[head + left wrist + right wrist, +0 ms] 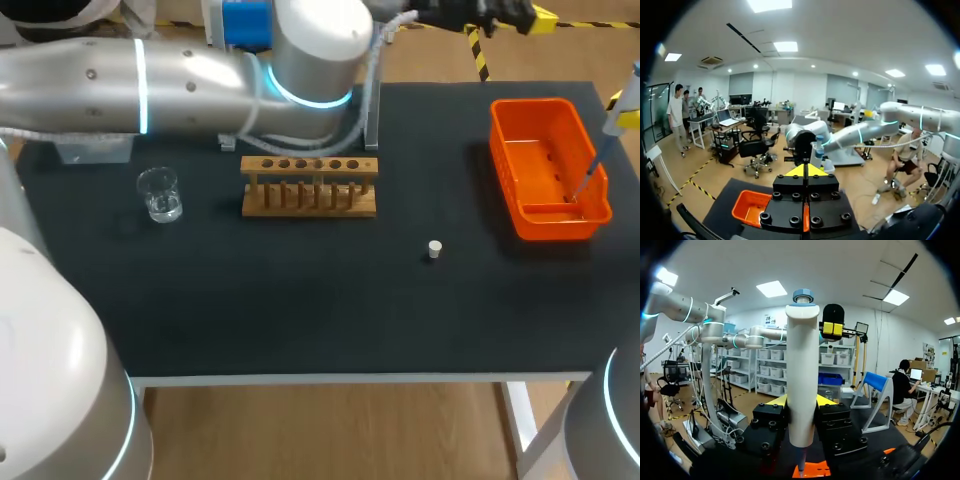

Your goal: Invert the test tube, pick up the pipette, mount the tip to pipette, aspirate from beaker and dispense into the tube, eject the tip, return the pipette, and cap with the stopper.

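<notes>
The right gripper [802, 401] is clamped on the pipette [802, 365], its two yellow-tipped fingers pressing the white barrel from both sides, with the barrel standing upright between them. In the head view the pipette [600, 155] enters at the right edge of the frame. Its thin blue shaft slants down and to the left, and its lower end is inside the orange bin [512, 195] at the upper right of the black table [300, 310]. The left gripper [805, 170] is clenched with its yellow tips pressed together and nothing between them. The bin [751, 206] lies below and to one side of that gripper. The left arm [150, 75] crosses the top of the frame from the left. A wooden rack [310, 187] stands just above the middle of the table, and I cannot tell whether a tube is in it. A clear beaker [160, 194] stands upright to the left of the rack, apart from it. A small white stopper [434, 249] sits alone on the cloth, right of centre, between the rack and the bin.
</notes>
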`<state>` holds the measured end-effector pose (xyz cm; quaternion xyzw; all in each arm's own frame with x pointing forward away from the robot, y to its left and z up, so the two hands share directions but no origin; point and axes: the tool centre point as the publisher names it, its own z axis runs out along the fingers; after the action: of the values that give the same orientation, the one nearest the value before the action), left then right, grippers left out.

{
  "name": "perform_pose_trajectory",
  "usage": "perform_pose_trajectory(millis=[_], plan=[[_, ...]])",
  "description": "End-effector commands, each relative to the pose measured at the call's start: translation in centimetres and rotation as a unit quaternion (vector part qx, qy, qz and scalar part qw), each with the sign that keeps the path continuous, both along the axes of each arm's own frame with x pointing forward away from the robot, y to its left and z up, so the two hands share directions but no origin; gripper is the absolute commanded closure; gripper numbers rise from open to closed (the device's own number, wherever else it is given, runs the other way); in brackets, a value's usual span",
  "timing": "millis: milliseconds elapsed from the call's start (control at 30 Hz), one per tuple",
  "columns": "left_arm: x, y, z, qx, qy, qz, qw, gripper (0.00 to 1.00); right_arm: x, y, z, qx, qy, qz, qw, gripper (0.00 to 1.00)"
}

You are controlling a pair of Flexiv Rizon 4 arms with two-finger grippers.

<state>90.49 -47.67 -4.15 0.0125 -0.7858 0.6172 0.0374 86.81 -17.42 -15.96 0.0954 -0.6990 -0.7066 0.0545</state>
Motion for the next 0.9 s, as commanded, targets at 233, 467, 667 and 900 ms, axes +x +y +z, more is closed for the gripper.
perform_pose_trajectory(millis=[233,467,667,900], plan=[[-2.2,-4.5,-0.4,-0.023,-0.019,0.028,0.999,1.0,0.1,-0.1,0.0,-0.001,0.0,0.002,1.0,1.0],[-3.2,-6.5,-0.8,-0.044,-0.035,0.029,0.998,1.0,0.1,-0.1,0.0,-0.001,0.0,0.002,1.0,1.0],[-3.6,-8.2,-0.9,-0.057,-0.049,0.024,0.997,1.0,0.1,-0.1,0.0,-0.001,0.0,0.002,1.0,1.0],[-3.6,-9.3,-1.0,-0.066,-0.06,0.018,0.996,1.0,0.1,-0.1,0.0,-0.001,0.0,0.002,1.0,1.0]])
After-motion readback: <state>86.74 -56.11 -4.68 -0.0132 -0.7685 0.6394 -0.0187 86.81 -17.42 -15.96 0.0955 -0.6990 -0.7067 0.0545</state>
